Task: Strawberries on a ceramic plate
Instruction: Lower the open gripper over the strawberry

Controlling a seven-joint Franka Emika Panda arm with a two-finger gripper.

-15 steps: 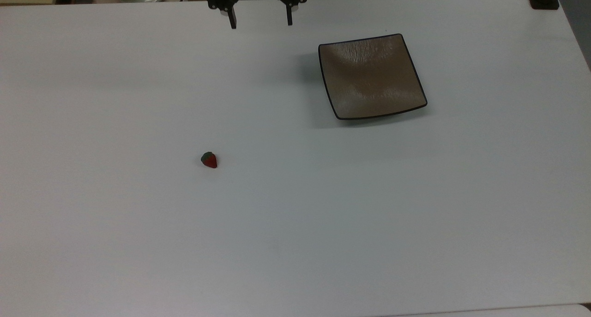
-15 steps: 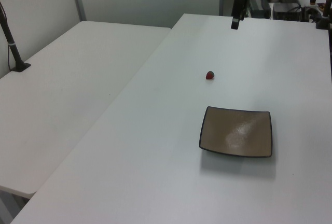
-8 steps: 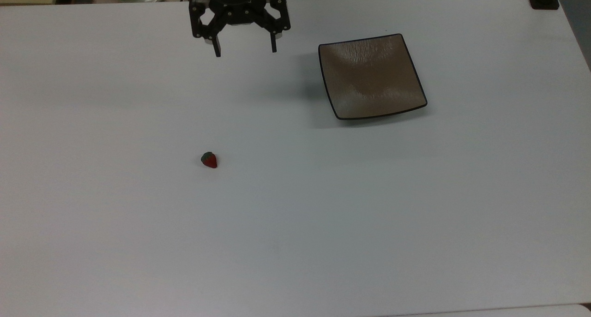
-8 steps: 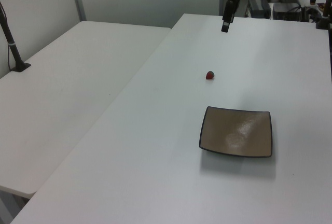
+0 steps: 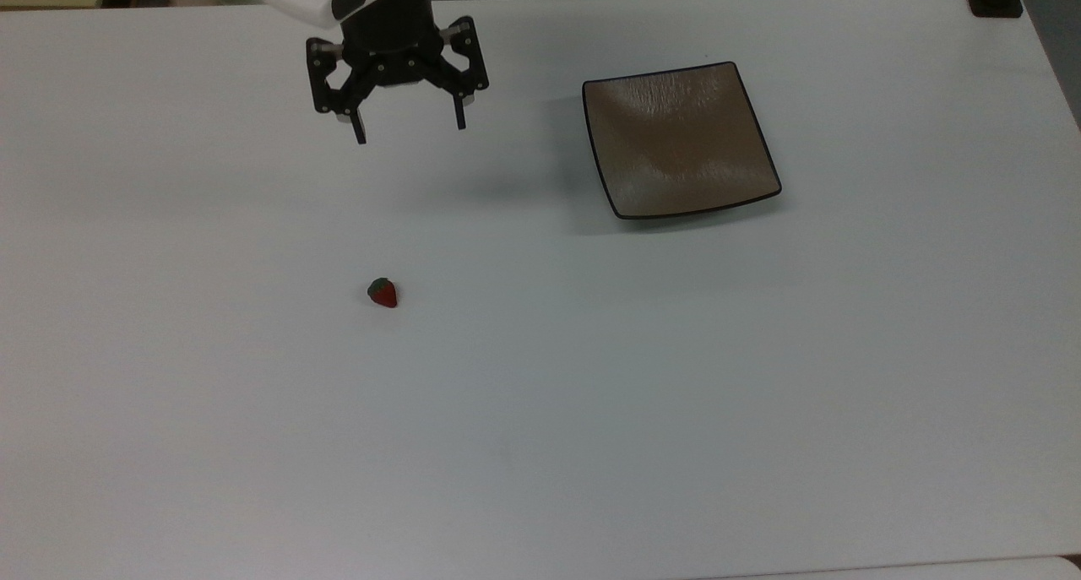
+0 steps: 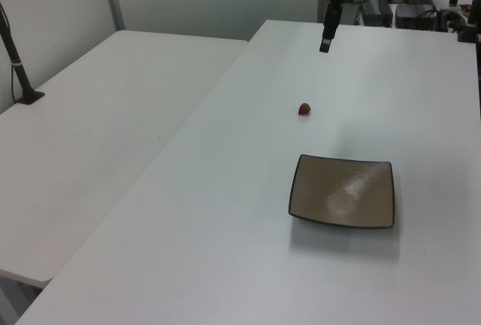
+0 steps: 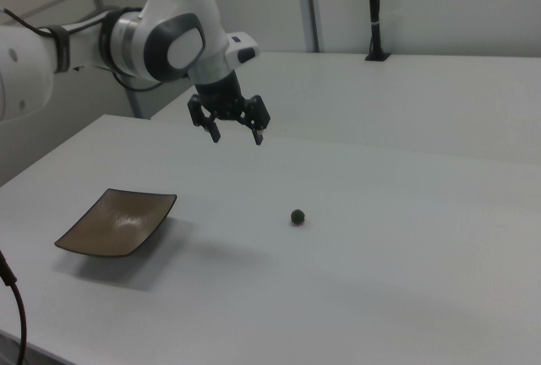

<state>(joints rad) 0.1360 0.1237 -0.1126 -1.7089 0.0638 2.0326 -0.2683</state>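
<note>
Pincer hung above the counter, fingers spread wide, nothing between them. Fingertips pointed down, well clear of the surface.

Strawberry sat alone on the counter, well apart from the pincer and toward the top view's bottom, slightly to the top view's left of the pincer. It lay on its side, green cap toward the top view's upper left. Ceramic plate was off to the top view's right, bare, well apart from both.

Judged step: approach, grasp not yet begun.

Risks:
- Berry was tiny and rounded; an off-centre close would likely squirt it sideways or roll it.
- Descending too far would jam the fingertips on the counter.
- Plate had upturned edges; a low carry could clip the rim, and a high release could bounce the berry out.
</note>
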